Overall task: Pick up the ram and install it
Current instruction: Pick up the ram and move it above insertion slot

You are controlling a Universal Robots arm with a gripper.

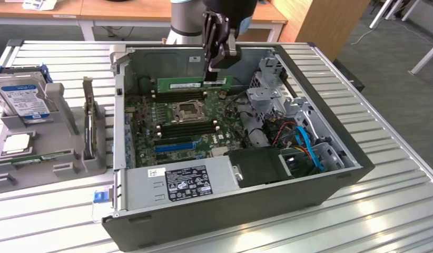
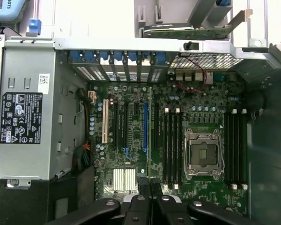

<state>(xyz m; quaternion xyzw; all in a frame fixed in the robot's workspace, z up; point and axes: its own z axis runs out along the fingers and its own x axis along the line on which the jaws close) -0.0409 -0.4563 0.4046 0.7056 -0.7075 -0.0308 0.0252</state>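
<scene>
The ram (image 1: 190, 83) is a long green stick, and my gripper (image 1: 215, 78) is shut on it partway along. It hangs level above the far side of the motherboard (image 1: 178, 124) inside the open computer case (image 1: 245, 211). In the wrist view the ram (image 2: 150, 136) appears edge-on as a thin green line running out from my gripper (image 2: 150, 194). It lies between the blue expansion slot (image 2: 144, 126) and the black memory slots (image 2: 171, 145). More memory slots (image 2: 236, 145) sit beyond the CPU socket (image 2: 203, 153). The stick is above the board, not seated in a slot.
A power supply (image 1: 180, 183) fills the near corner of the case. A metal drive cage (image 1: 269, 97) and blue cables (image 1: 309, 149) stand on the exterior view's right. On that view's left, a grey fixture (image 1: 58, 168) holds a hard drive (image 1: 21, 97), a CPU (image 1: 16, 142) and an upright card (image 1: 88, 118).
</scene>
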